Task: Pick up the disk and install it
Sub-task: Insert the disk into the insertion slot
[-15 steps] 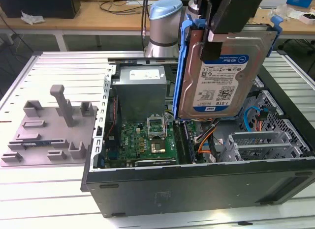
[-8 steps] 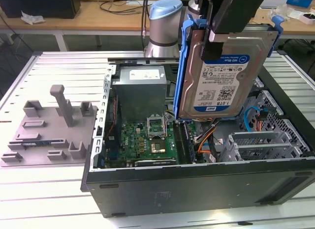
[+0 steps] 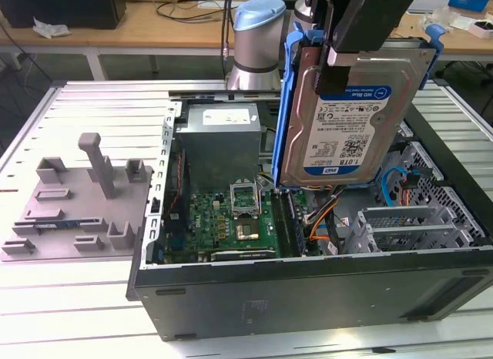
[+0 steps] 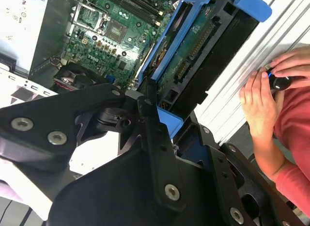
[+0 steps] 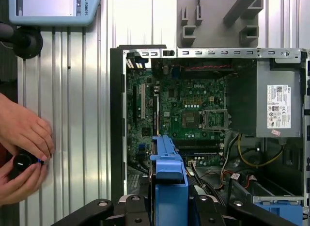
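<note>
One hand (image 3: 340, 63) grips disk (image 3: 352, 122) upright

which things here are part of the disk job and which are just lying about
Job: disk, gripped upright in the hand above the open computer case.
Lying about: grey plastic stand beside the case, control tablet, black knob under a person's fingers.

A robotics lab: below the gripper (image 3: 343, 62), which grips the disk (image 3: 350, 120), an opened computer case (image 3: 308, 297) lies on a slotted aluminium table (image 3: 77, 313). Wooden benches (image 3: 154, 28) strewn with cables stand beyond the gripper. Off to its side, a person's hand (image 5: 26, 131) works a knob near a teach pendant (image 5: 53, 5).
</note>
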Controlling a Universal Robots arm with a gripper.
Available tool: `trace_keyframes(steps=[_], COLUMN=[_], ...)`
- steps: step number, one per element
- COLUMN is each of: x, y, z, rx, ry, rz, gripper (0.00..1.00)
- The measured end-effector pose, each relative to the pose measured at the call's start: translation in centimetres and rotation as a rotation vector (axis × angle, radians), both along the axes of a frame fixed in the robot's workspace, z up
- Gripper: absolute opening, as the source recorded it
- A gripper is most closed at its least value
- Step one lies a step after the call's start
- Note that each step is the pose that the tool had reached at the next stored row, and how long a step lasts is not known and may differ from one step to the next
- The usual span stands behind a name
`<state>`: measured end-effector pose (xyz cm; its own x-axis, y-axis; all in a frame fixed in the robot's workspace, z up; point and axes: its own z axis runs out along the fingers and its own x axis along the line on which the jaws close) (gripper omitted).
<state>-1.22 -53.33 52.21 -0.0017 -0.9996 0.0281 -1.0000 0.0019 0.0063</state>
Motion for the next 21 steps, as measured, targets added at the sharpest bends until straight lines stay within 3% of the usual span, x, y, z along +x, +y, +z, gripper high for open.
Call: trace_keyframes(steps=[4, 9, 15, 21], x=[0.01, 0.01, 0.01, 0.01], y=[0.01, -0.26, -0.72, -0.76], z=[0.00, -0.01, -0.04, -0.04], rx=[0.0007, 0.0252, 0.0417, 0.0444], ry=[0.0000, 0.0000, 0.0000, 0.0000], rz=[0.000, 0.000, 0.000, 0.000], gripper=[0.36, 0.36, 0.36, 0.36])
